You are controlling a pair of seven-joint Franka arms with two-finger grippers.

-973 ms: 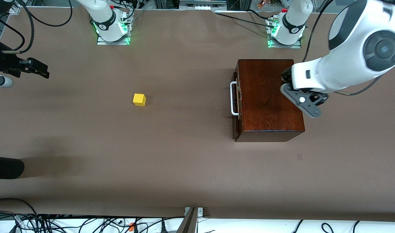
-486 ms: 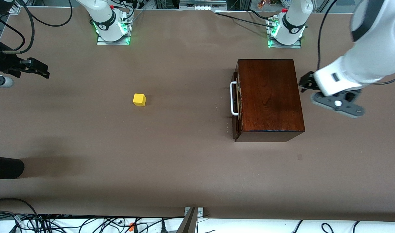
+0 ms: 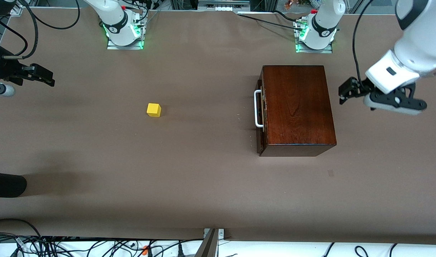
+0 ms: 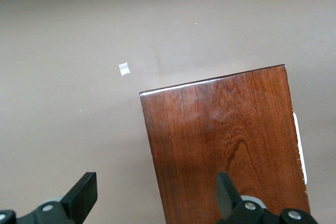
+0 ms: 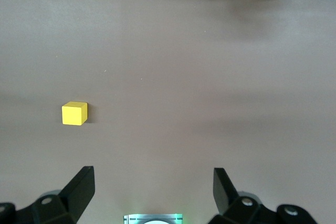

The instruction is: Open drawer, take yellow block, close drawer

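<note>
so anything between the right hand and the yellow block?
Nothing visible. The right hand, open, hangs over bare table at the right arm's end, and only bare tabletop lies between it and the yellow block. The wooden box sits toward the left arm's end, its drawer shut.

no readable text or labels
</note>
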